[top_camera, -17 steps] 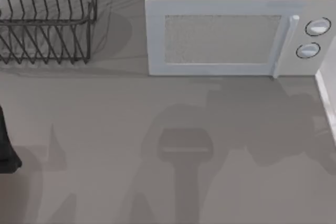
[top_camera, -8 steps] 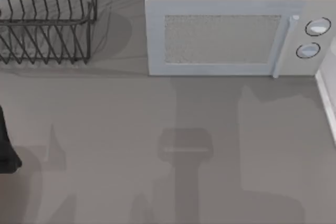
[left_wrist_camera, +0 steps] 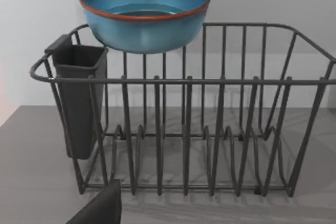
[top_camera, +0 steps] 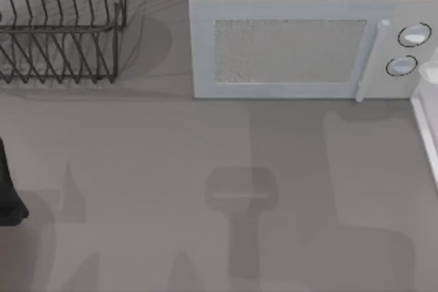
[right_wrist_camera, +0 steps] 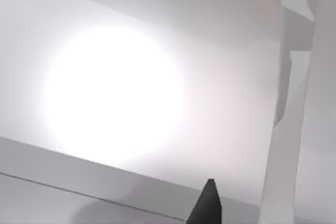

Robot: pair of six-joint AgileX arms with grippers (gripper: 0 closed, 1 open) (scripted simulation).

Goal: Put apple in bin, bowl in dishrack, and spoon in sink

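- Bowl [left_wrist_camera: 144,11]: blue, reddish rim, upright, perched at the back top corner of the dishrack [left_wrist_camera: 184,129], above the wire frame and next to the dark cutlery cup [left_wrist_camera: 79,98] hung on the rack's end. Whether it rests on the rim or between the prongs, I cannot tell. From above, just a sliver of it shows at the top left corner.
- Judgement: bowl step looks done, or as good as done; nothing grips the bowl.
- Left arm [top_camera: 8,189]: a dark part of it sits at the left table edge, well apart from the rack. One dark fingertip [left_wrist_camera: 102,205] shows low in the left wrist view, in front of the rack. Jaw state: cannot tell.
- Right wrist view: pale walls with a bright glare, one dark fingertip [right_wrist_camera: 207,203] at the lower edge. Jaw state: cannot tell. What it faces is unclear.
- Microwave [top_camera: 294,46] stands at the back, door shut; not part of the task.
- Apple, spoon, bin, sink: not located, so those two steps cannot be judged from here. They may be done or still pending.
- Table [top_camera: 137,169] in front of the rack and microwave carries shadows and no loose items.
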